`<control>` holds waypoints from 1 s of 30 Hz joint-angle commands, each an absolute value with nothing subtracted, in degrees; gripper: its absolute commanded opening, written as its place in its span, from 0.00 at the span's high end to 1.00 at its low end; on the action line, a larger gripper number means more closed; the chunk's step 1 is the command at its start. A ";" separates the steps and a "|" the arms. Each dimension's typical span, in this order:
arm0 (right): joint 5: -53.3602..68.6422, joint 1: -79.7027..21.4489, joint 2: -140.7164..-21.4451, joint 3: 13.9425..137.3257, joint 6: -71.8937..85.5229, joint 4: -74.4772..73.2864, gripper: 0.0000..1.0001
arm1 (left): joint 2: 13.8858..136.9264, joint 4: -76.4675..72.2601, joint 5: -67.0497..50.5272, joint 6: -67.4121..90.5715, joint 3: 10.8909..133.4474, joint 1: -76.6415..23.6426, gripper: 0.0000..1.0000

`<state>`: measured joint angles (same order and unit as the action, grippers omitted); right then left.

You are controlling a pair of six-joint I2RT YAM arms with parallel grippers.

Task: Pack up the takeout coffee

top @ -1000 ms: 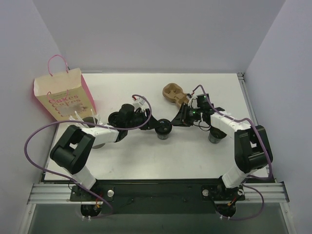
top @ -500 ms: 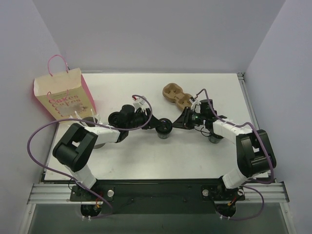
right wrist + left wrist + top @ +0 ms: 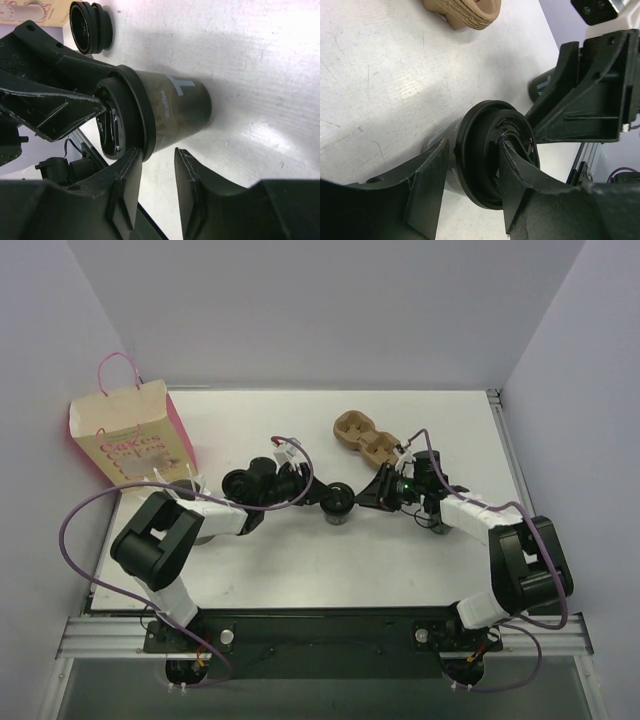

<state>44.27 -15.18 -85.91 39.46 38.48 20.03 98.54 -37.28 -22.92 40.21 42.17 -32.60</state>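
Two coffee cups (image 3: 175,105) w/ white "T" (bag (image 3: 130,440) reads "Cakes").

Pink-sided paper bag (image 3: 125,440) far left; brown pulp cup carrier (image 3: 362,437) well apart.

The right fingers (image 3: 192,192) stand slightly apart with nothing between them, the takeout coffee (image 3: 175,107) just beyond their tips on the worktop (image 3: 260,60), its black lid (image 3: 132,107) flanked by the left fingers (image 3: 50,110).
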 commanded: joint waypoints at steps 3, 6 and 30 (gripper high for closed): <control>45.34 -13.98 -79.98 47.44 31.30 5.63 0.58 | 103.97 -16.62 -20.39 29.27 40.25 -33.05 0.48; 47.97 -13.97 -82.42 51.05 27.52 1.77 0.51 | 104.50 -15.39 -21.09 28.04 41.74 -33.05 0.48; 52.21 -18.37 -104.77 68.13 11.33 -13.98 0.52 | 107.84 -13.10 -23.47 26.98 47.28 -32.96 0.48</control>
